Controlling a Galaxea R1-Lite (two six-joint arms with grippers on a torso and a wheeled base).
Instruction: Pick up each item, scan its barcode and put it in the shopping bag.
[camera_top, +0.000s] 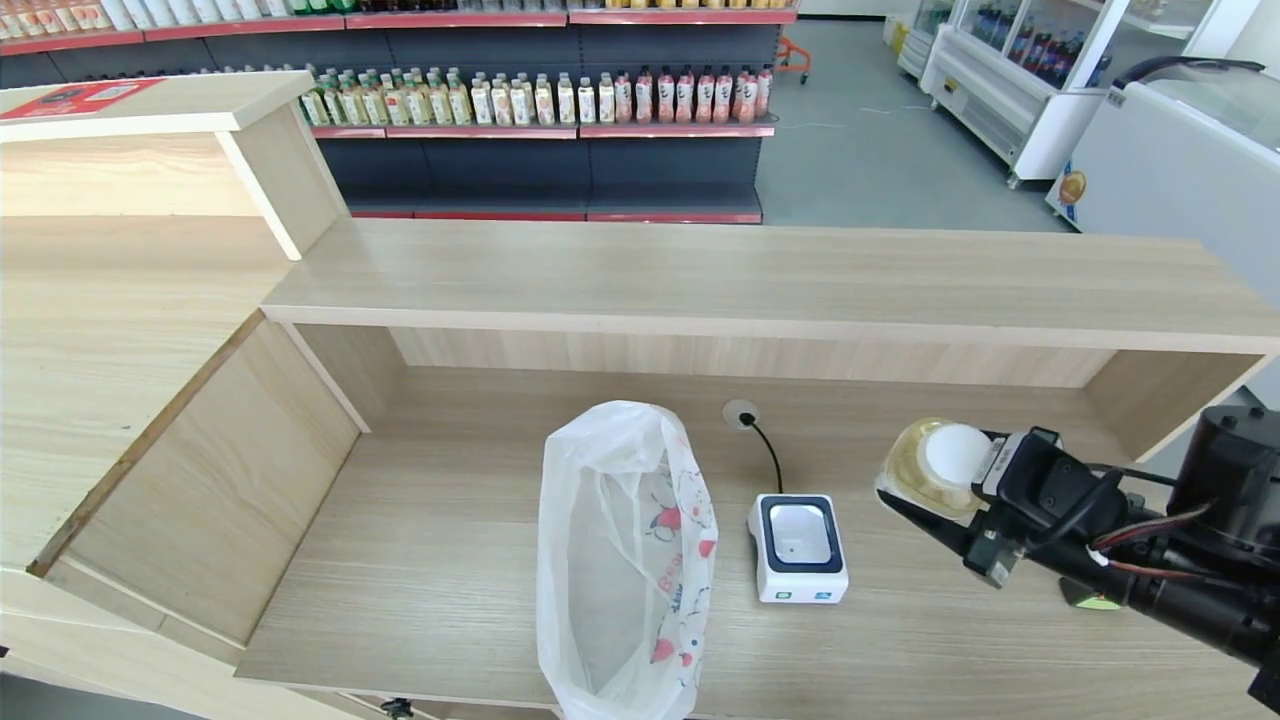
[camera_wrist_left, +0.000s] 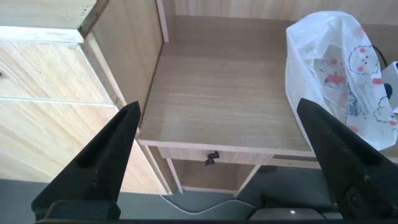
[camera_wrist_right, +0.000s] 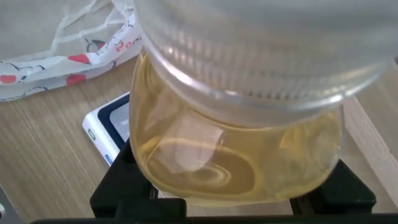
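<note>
My right gripper (camera_top: 935, 500) is shut on a clear bottle of yellow drink (camera_top: 925, 465) with a white cap, held roughly upright above the counter to the right of the scanner (camera_top: 797, 546). In the right wrist view the bottle (camera_wrist_right: 236, 143) sits between the dark fingers (camera_wrist_right: 127, 186), with the scanner (camera_wrist_right: 112, 127) below and the shopping bag (camera_wrist_right: 68, 37) beyond. The white shopping bag (camera_top: 620, 560) with red prints stands open left of the scanner. My left gripper (camera_wrist_left: 217, 162) hangs open off the counter's front edge, left of the bag (camera_wrist_left: 342, 74), holding nothing.
The scanner's black cable (camera_top: 770, 455) runs to a grommet (camera_top: 741, 412) at the back of the wooden counter (camera_top: 420, 560). A raised shelf (camera_top: 760, 275) overhangs the back and a side panel (camera_top: 200, 480) walls the left. A small green object (camera_top: 1090, 600) lies under my right arm.
</note>
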